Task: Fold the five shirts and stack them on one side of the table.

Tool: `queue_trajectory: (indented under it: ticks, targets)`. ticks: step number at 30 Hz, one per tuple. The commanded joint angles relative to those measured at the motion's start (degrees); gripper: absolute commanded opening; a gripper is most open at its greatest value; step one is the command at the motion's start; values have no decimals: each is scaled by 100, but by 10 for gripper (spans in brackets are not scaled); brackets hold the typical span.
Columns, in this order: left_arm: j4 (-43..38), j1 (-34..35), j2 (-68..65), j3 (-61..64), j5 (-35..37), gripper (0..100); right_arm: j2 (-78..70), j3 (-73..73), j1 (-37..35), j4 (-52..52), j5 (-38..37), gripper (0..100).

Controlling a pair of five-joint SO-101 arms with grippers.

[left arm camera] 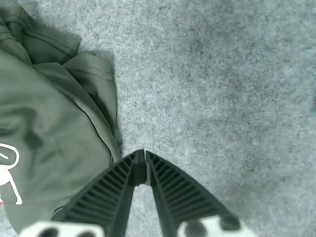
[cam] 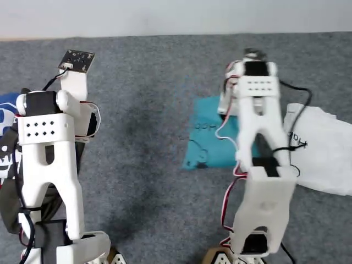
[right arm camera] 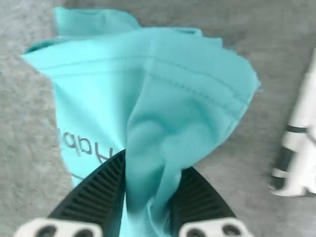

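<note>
Currently our right gripper point(right arm camera: 150, 168) pinches a bunch of the teal shirt point(right arm camera: 148, 89) that may slip; our left gripper point(left arm camera: 145, 159) is pressed together.

Bright and even, lit softly from overhead. Faint, soft-edged shadows on the grey bench point(cam: 143, 110) under both arms, darkest near their bases. Deeper shade along the rumpled edge of the olive shirt point(left arm camera: 44, 123). Gentle shading in the folds of the teal shirt point(right arm camera: 163, 98). Nearly washed out on the white shirt point(cam: 324, 154).
</note>
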State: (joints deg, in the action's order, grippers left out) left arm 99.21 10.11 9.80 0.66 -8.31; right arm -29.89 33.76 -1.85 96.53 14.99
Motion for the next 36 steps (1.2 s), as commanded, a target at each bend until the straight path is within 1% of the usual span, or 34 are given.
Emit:
queue_trajectory:
  ticks: [1, 5, 10, 14, 19, 27, 33, 36]
  targets:
    - [132, -18, 220, -22, -62, 6, 602, 220, 444, 233, -378, 8]
    - [132, -62, 220, -22, -62, 6, 822, 220, 848, 444, -615, 8]
    - [132, -440, 220, -22, -53, 6, 1051, 220, 1420, 479, -914, 8]
    - [132, -738, 220, -22, -44, 6, 1077, 220, 1780, 400, -1222, 8]
    - [132, -782, 220, -22, -44, 6, 1068, 220, 2185, 119, -1600, 8]
    - [132, -800, 220, -22, -44, 6, 1086, 220, 2457, -400, -2338, 8]
    - [132, -800, 220, -22, -44, 6, 1182, 237, 2712, -409, -2813, 8]
    - [132, -800, 220, -22, -44, 6, 1314, 237, 2774, -426, -2919, 8]
